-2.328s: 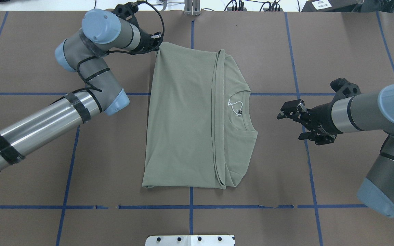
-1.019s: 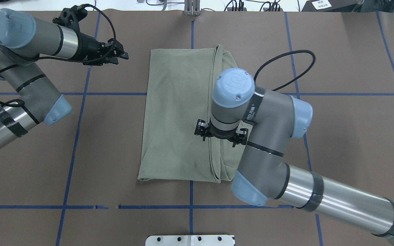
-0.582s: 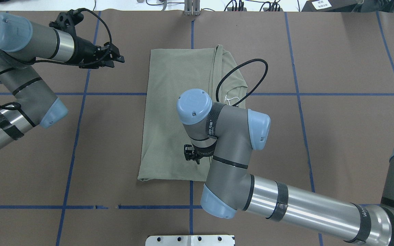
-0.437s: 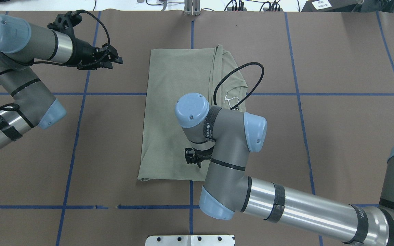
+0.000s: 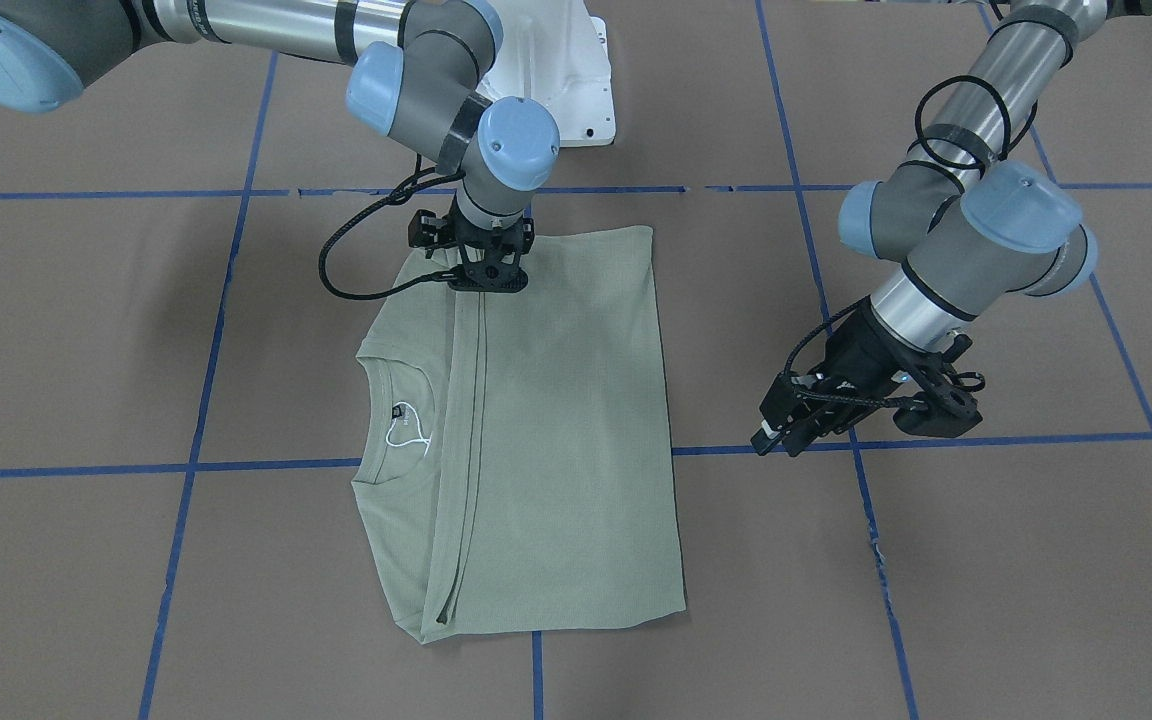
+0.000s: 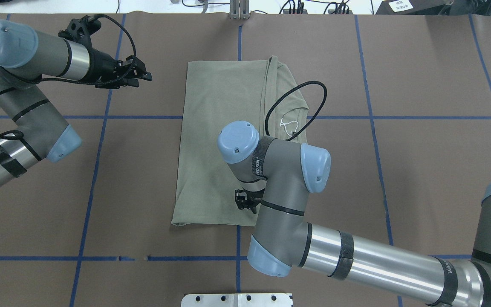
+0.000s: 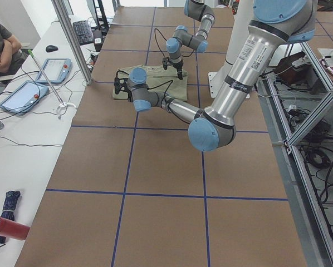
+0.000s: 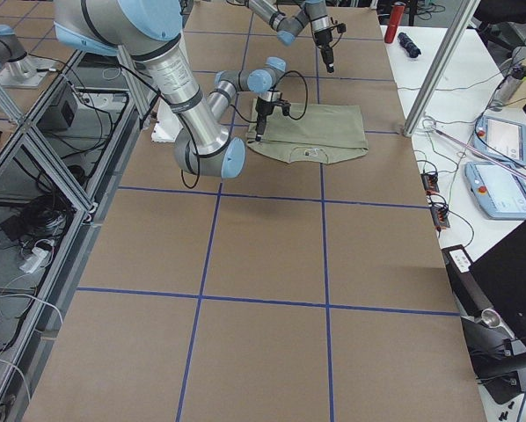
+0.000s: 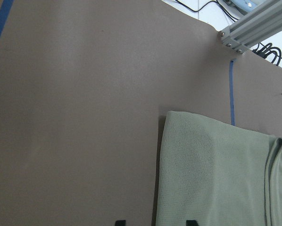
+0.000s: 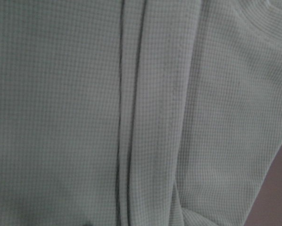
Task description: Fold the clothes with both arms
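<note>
The right gripper (image 5: 486,280), fully open, sits at the robot-side end of the shirt's (image 5: 566,430) lengthwise fold; the left gripper (image 6: 143,76), open and empty, stands clear.

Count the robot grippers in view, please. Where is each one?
2. The right gripper is down at the shirt, by its fold line at the edge nearest the robot. The left gripper hangs off the cloth, beside the shirt's far corner. None seems hidden.
</note>
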`<state>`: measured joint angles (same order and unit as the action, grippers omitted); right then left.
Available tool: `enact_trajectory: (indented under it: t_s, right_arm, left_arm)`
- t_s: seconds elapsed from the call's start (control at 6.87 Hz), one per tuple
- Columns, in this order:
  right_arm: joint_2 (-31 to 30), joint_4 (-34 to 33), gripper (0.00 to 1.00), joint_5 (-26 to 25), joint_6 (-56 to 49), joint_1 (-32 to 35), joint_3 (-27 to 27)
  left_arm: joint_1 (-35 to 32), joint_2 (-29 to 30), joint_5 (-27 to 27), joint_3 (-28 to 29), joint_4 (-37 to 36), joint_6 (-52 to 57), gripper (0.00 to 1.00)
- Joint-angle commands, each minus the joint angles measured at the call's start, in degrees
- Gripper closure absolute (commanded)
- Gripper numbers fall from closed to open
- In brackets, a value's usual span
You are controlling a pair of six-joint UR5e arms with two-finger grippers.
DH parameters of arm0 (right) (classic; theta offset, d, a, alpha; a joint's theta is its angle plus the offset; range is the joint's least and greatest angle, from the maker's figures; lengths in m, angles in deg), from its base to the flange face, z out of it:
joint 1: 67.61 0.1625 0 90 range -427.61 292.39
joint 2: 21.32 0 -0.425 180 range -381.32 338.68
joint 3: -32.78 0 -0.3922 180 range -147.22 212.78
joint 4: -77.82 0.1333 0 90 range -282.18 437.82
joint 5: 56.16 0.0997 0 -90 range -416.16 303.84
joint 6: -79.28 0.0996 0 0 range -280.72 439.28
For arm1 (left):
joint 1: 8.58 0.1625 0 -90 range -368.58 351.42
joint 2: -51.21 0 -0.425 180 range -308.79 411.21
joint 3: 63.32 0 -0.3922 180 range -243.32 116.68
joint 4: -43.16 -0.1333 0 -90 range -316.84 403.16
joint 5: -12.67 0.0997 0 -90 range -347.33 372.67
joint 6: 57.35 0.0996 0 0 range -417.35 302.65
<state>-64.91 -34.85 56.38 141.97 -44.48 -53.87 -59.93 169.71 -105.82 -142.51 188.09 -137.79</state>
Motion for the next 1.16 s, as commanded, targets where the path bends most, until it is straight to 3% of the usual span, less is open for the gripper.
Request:
enact_trajectory:
  t_s: [0.0, 0.15, 0.44, 0.58, 0.73, 1.02]
  right_arm:
    - [-0.44, -2.98, 0.0, -0.48, -1.43, 0.33, -0.53]
    - [-1.92, -4.47, 0.0, -0.92, -3.35, 0.68, -1.75]
    - [-12.95, -4.75, 0.0, -0.83, -8.69, 3.74, -13.82]
    - [-18.05, -4.75, 0.0, -1.01, -11.43, 5.15, -17.29]
    - [-18.28, -4.75, 0.0, -1.36, -12.5, 6.13, -17.58]
    - [-11.55, -4.23, 0.0, -1.45, -11.73, 7.27, -16.27]
  left_arm:
    - [0.02, -0.1, 0.01, 0.08, 0.0, -0.07, 0.47]
    - [-0.07, -0.1, 0.01, 0.0, 0.0, -0.07, 0.47]
    - [-0.07, -0.1, 0.1, 0.0, 0.09, -0.07, 0.47]
    - [-0.07, -0.1, 0.1, 0.0, 0.0, -0.07, 0.47]
    - [-0.07, -0.1, 0.01, -0.09, 0.09, -0.07, 0.47]
    - [-0.16, -0.1, 0.01, -0.44, 0.09, -0.07, 0.47]
